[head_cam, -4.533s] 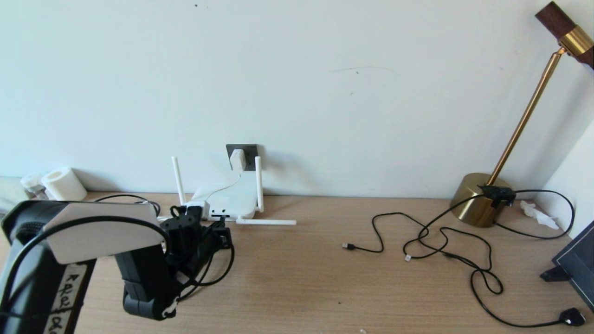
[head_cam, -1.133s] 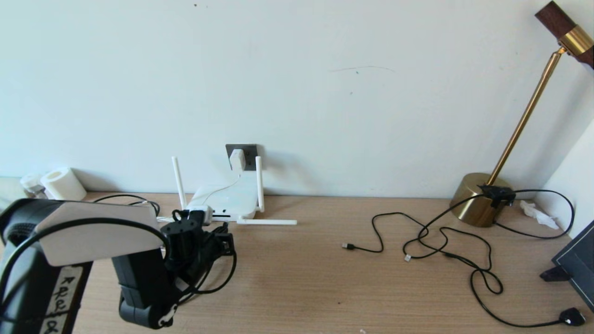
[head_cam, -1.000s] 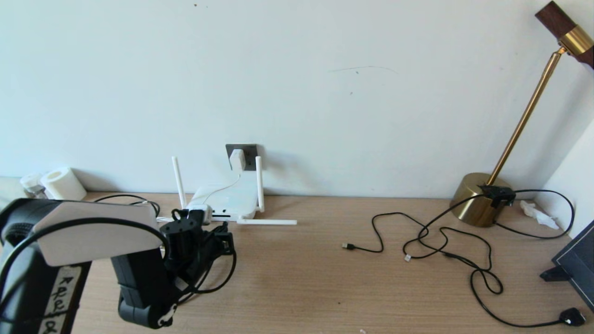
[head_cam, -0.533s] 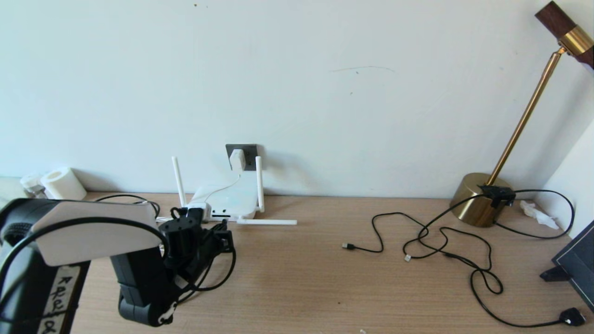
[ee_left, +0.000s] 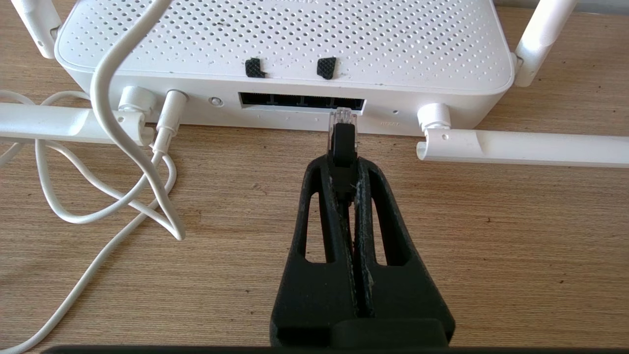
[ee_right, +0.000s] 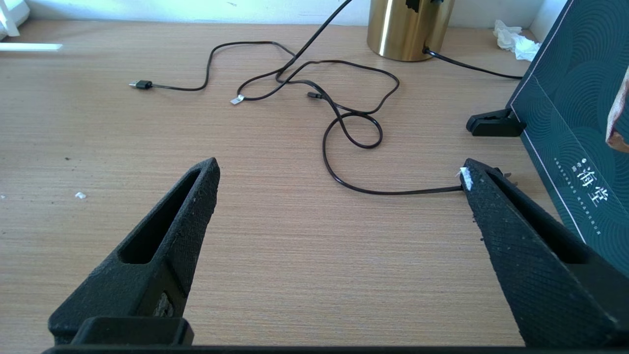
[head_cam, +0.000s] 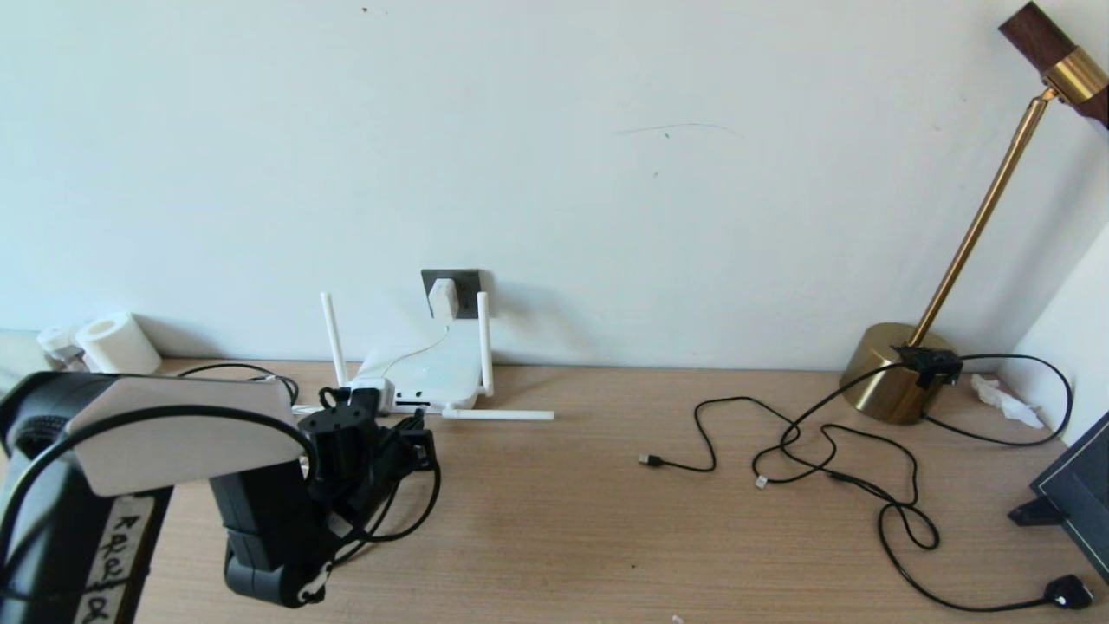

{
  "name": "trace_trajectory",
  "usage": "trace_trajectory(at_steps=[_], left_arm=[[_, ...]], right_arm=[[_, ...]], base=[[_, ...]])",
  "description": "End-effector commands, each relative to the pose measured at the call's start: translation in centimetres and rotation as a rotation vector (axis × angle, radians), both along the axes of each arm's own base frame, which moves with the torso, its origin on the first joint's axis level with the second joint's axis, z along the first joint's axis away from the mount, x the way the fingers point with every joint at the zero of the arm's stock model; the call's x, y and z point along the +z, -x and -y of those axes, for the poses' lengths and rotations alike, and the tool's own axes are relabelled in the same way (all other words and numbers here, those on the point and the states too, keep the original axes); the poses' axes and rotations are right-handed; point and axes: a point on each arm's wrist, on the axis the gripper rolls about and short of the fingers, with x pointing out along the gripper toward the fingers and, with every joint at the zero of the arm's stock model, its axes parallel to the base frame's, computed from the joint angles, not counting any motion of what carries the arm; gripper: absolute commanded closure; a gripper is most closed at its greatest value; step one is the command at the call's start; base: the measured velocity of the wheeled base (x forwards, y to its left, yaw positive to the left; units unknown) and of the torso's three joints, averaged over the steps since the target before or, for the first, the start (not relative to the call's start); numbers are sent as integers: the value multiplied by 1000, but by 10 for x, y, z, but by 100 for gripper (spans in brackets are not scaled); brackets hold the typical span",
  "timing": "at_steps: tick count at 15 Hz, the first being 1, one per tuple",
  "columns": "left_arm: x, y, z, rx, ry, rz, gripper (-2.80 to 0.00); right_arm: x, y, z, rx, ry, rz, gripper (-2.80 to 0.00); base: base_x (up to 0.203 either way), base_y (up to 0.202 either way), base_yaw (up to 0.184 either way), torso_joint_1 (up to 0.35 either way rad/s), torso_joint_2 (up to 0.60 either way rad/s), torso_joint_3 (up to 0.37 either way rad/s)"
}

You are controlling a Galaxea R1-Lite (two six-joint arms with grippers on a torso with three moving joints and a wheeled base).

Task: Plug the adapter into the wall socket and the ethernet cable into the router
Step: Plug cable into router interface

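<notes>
Ethernet cable (ee_left: 342, 142) sits clamped in my left gripper (ee_left: 344, 169), both fingers pressed tight on its black boot so that only the clear plug tip sticks out ahead of them. I hold it this way, level with the wooden surface (ee_left: 491, 236) and pointed straight forward, so the tip can slide squarely into a port. The tip is right at the mouth of the dark port row on the near edge of the router (ee_left: 285, 44), at the end of that row, and looks not yet seated. My judgement is that a short, straight push is what remains.

The router lies flat on the surface against the wall, two antennas upright and two folded down along its near edge, leaving the ports open to me. A thin white cord (ee_left: 113, 147) is already plugged in beside the ports and loops loosely over the surface, off to one side of my path.

On the wall above the router, the adapter (head_cam: 443, 297), a small white cube, sits in the dark grey wall socket (head_cam: 463, 286), so that half of the task looks done.

My right gripper (ee_right: 339, 187) is parked well away, fingers spread wide and holding nothing, above bare surface near thin black cables (ee_right: 344, 113), a brass lamp base (ee_right: 408, 27) and a dark green box (ee_right: 565, 113).
</notes>
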Motion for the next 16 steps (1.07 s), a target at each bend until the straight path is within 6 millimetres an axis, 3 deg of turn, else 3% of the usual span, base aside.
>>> trace_trajectory(at_steps=[1,16], left_arm=[[-2,0,0,1,2,1,0],[-2,-3,1,1,2,10,0]], right_arm=[[0,0,0,0,0,-1,-280],[0,0,0,0,0,-1,-280]], base=[[0,0,0,0,0,0],[0,0,0,0,0,0]])
